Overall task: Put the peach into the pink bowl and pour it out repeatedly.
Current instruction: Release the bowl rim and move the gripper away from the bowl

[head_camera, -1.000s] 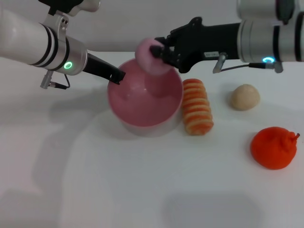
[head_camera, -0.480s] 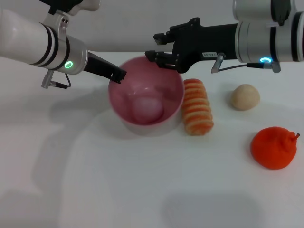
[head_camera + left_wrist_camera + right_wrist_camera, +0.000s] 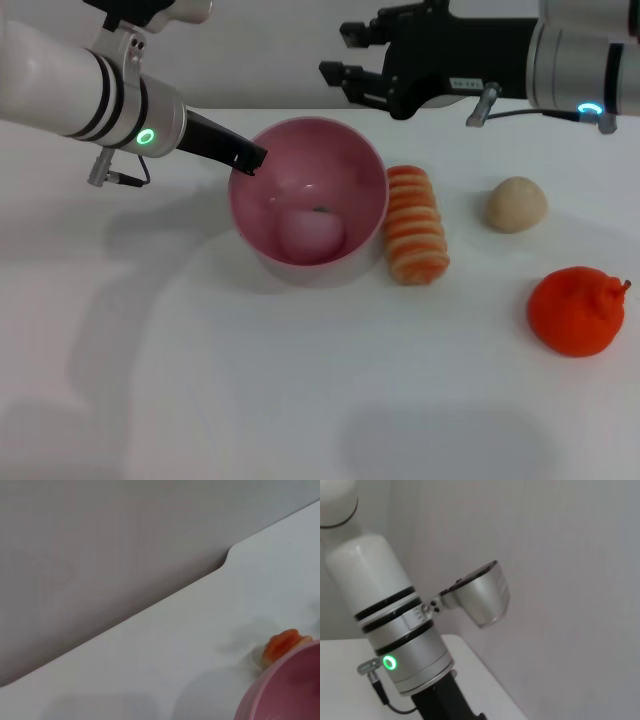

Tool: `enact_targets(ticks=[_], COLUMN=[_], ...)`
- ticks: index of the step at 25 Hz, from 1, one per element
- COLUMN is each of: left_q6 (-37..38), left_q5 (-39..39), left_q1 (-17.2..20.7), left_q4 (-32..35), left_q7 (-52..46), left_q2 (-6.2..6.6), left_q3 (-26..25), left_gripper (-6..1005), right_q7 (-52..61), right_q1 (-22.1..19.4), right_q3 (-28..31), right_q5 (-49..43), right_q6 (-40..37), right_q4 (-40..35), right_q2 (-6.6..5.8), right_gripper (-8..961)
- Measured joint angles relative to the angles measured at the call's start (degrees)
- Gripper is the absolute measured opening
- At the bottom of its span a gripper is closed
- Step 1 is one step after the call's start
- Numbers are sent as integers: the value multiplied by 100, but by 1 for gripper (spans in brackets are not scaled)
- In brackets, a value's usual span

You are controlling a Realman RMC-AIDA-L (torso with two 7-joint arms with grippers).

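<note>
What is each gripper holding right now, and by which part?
The left gripper grips the pink bowl by its rim, on the robot's left side. The right gripper is open and empty, raised behind the bowl. The peach lies loose inside.

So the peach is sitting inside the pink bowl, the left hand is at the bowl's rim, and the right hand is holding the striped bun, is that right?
Not quite. In the head view the right hand is open and holds nothing, raised above and behind the pink bowl; the striped bun lies on the table beside the bowl. The peach is inside the bowl, and the left hand is at its rim.

No legible text or labels.
</note>
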Motion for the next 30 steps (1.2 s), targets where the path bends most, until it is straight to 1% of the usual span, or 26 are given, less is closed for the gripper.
enact_targets(ticks=[4, 9, 13, 17, 24, 30], left_q6=[-22, -71, -104, -111, -110, -111], left_q5=[0, -14, -49, -58, -61, -61], left_q1=[9, 28, 38, 38, 37, 37], left_q4=[-20, -33, -36, -38, -38, -38], left_q7=[0, 0, 0, 0, 0, 0], left_q2=[-1, -1, -1, -1, -1, -1], left_q3=[0, 0, 0, 0, 0, -15], left_gripper=[44, 45, 44, 44, 44, 44], right_q7=[-414, -1288, -2270, -3341, -4674, -5526], right_q1=[-94, -323, -570, -727, -805, -807], right_q3=[32, 47, 56, 120, 244, 333], right_q5=[343, 1214, 2209, 3472, 4996, 6063], right_q6=[145, 356, 577, 644, 646, 556], right_q4=[-24, 11, 153, 471, 1038, 1469], right_q2=[6, 6, 8, -2, 0, -6], right_gripper=[408, 408, 408, 407, 407, 407])
